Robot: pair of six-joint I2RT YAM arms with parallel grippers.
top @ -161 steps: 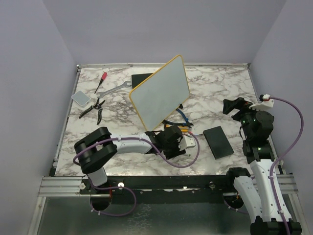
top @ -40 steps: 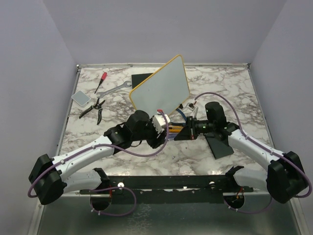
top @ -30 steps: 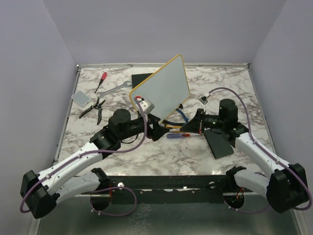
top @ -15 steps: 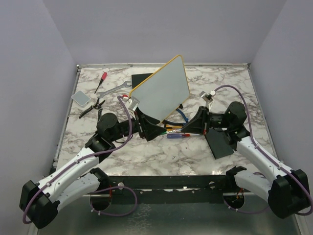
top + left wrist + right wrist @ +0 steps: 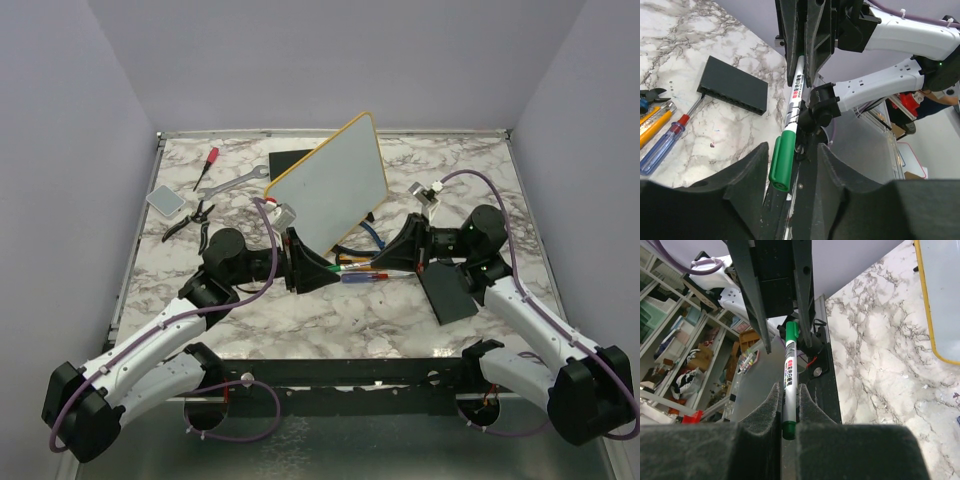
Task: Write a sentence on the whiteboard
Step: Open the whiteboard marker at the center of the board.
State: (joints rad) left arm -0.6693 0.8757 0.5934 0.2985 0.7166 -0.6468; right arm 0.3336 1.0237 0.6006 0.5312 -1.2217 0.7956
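Observation:
The whiteboard [image 5: 330, 195], white with a yellow rim, stands tilted at the middle of the table; its corner shows in the right wrist view [image 5: 942, 290]. The sentence is out of view. A white marker [image 5: 356, 266] with a green cap [image 5: 780, 165] hangs level between the two grippers. My right gripper [image 5: 788, 390] is shut on the marker's barrel near its tail end. Facing it, my left gripper [image 5: 790, 152] stands open around the cap, which lies close to the left finger [image 5: 747, 170] with a gap on the other side.
A blue-and-red screwdriver [image 5: 362, 277] and yellow-handled tools lie under the marker. A black box [image 5: 447, 290] sits by the right arm, and another black rectangle [image 5: 290, 160] behind the board. A wrench [image 5: 232, 181], red screwdriver [image 5: 208, 160], pliers [image 5: 195, 222] and grey pad [image 5: 165, 199] lie back left.
My left gripper has lined up facing the right one and its jaws have narrowed around the marker's cap. The right gripper has moved in toward the middle and closed on the marker.

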